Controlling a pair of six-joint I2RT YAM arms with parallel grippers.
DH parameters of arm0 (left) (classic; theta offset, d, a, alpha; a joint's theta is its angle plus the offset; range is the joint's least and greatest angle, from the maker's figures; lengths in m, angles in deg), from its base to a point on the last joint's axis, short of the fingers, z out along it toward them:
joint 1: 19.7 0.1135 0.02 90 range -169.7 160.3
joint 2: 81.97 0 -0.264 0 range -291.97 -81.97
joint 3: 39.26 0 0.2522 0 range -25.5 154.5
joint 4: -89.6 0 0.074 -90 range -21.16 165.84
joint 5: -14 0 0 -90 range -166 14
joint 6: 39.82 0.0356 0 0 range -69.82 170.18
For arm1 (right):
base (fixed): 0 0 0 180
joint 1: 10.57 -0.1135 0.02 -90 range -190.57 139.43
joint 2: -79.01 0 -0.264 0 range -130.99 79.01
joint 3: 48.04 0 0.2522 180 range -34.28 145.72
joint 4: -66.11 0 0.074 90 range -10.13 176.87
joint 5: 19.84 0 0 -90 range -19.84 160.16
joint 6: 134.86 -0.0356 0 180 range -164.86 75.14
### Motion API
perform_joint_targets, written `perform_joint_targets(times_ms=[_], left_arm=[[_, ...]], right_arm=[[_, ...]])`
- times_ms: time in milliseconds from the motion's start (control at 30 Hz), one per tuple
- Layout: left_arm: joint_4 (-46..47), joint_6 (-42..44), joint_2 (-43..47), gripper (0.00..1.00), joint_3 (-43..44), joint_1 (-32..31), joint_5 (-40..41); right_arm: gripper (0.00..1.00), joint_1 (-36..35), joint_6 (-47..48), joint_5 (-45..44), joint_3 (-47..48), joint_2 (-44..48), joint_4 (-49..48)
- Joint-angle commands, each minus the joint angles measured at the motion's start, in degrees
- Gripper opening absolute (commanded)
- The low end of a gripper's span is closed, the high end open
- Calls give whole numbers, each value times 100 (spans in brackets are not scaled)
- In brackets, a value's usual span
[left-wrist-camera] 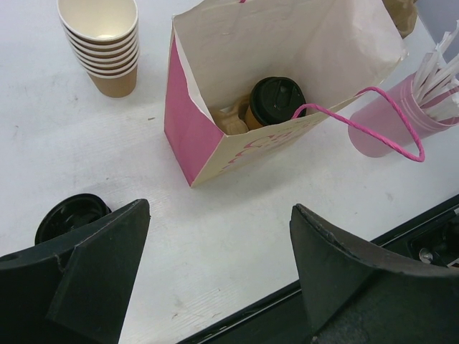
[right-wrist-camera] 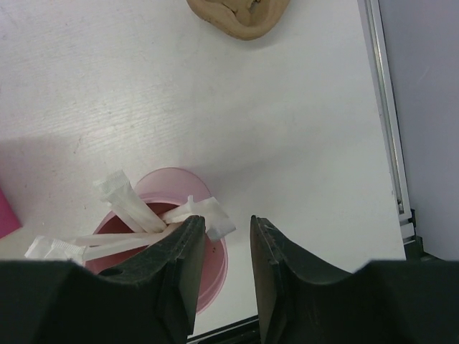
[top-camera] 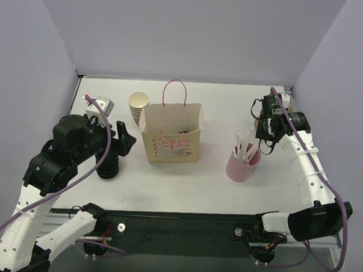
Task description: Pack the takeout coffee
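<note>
Already the takeout coffee [left-wrist-camera: 276, 100] stands upright inside the paper bag [left-wrist-camera: 215, 136] at upper centre of the left wrist view. It likely handles light but crushable, its lid prone to popping; grip low on the paper wall. The left gripper [left-wrist-camera: 219, 276] gapes empty; the right gripper [right-wrist-camera: 221, 269] is nearly closed, holding nothing, over the pink cup [right-wrist-camera: 215, 265].

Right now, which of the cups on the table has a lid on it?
The tan cup with the black lid, standing inside the paper bag. The stacked tan cups left of the bag are open-topped, and the pink cup holds wrapped straws.
</note>
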Motion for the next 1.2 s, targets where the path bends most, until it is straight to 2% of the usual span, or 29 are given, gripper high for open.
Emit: perform_joint_targets(times_ms=[0, 100, 267, 600, 833, 933, 1000, 1167], left_arm=[[-3, -42, 36, 89, -20, 5, 52], [32, -42, 18, 89, -28, 5, 52], [84, -24, 1, 89, -55, 5, 35], [216, -6, -43, 89, -107, 5, -44], [383, -121, -26, 89, -274, 5, -168], [410, -112, -26, 89, -239, 5, -194], [392, -77, -52, 89, -178, 5, -142], [436, 20, -8, 89, -204, 5, -10]], right_arm=[[32, 96, 60, -12, -28, -137, -153], [24, 105, 87, -38, -54, -137, -171], [5, 114, 157, -91, -124, -94, -162], [1, 105, 131, -117, 271, 390, 364], [3, 105, 280, -249, 763, 662, 584], [2, 96, 228, -162, 1341, 602, 944], [1, 61, 201, -205, 2149, 549, 1164], [0, -35, 359, -206, 3749, 390, 1051]])
